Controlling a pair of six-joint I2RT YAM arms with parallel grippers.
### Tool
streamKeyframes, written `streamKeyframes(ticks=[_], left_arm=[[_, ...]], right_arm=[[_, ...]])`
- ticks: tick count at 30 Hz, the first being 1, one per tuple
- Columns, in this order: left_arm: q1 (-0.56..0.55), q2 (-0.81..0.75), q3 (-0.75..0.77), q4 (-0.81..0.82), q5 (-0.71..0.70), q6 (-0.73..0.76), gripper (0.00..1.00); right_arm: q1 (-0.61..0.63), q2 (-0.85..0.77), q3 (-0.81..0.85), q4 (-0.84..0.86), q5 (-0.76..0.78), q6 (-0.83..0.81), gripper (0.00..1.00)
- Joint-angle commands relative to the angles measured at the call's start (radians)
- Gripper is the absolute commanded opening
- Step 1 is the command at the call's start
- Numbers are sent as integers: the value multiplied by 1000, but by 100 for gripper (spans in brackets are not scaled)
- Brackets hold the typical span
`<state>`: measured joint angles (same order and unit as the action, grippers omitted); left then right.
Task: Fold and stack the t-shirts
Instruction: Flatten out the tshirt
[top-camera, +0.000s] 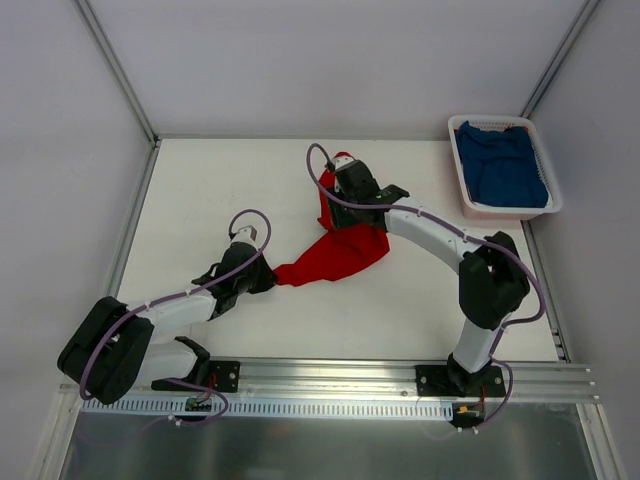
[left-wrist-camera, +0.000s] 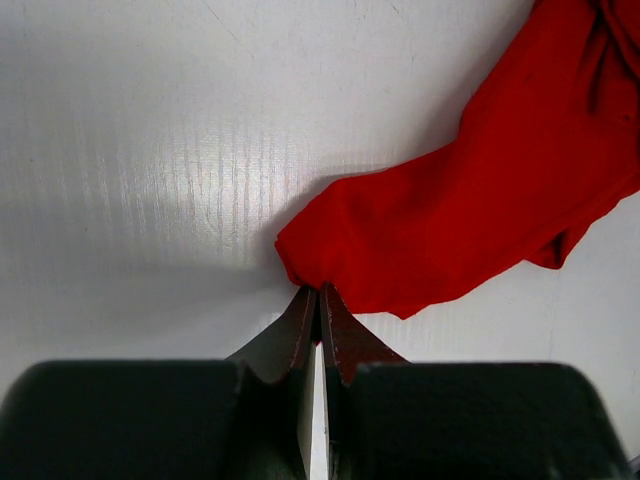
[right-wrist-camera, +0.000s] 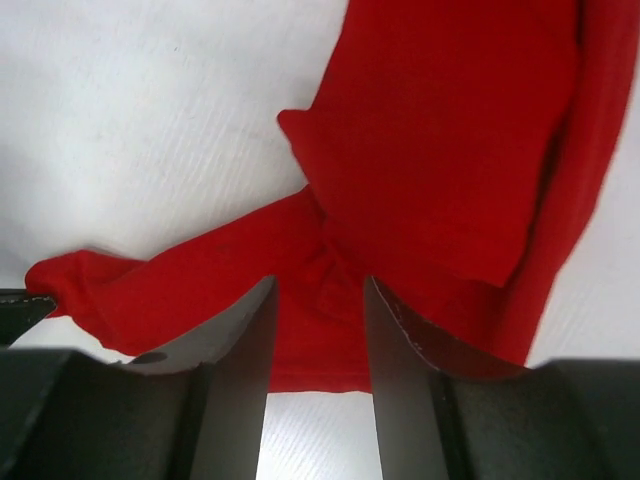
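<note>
I'm looking down on a white table (top-camera: 200, 200) boxed in by pale grey walls (top-camera: 300, 60), with a metal rail (top-camera: 330, 372) along the near edge. I count two shirts. The red t-shirt (top-camera: 340, 252) lies crumpled around mid-table, and the blue t-shirt (top-camera: 500, 165) sits inside the single white basket (top-camera: 510, 212) at the far right corner. My left gripper (top-camera: 268, 278) is down at the red shirt's near-left tip. The right arm (top-camera: 430, 230) reaches over the shirt's far end.

On the left wrist camera, the left gripper (left-wrist-camera: 318, 292) has its fingers pressed together. They pinch the edge of the red t-shirt (left-wrist-camera: 470, 220) where it narrows to a tip. The rest of the cloth trails up and to the right across bare table (left-wrist-camera: 150, 150).

On the right wrist camera, the right gripper (right-wrist-camera: 318, 290) has its jaws partly apart over the red t-shirt (right-wrist-camera: 440, 130), and red cloth shows through the gap between them. I can't tell whether either finger touches the cloth. One narrow stretch of red runs off to the left over the table (right-wrist-camera: 120, 100).
</note>
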<state>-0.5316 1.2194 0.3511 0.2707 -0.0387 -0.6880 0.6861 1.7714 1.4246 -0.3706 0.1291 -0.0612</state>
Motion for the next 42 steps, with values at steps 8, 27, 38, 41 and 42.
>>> streamKeyframes(ticks=[8, 27, 38, 41, 42], left_arm=[[-15, -12, 11, 2, -24, 15, 0], [-14, 2, 12, 21, -23, 12, 0], [-14, -6, 6, 24, -23, 13, 0], [-15, -6, 3, 22, -23, 15, 0], [-15, -4, 2, 24, -24, 16, 0]], right_arm=[[21, 111, 56, 32, -199, -41, 55], [87, 249, 209, -45, 150, -538, 53], [73, 313, 206, -21, 113, -554, 50], [72, 326, 212, -13, 107, -555, 49], [69, 327, 214, -11, 101, -555, 48]])
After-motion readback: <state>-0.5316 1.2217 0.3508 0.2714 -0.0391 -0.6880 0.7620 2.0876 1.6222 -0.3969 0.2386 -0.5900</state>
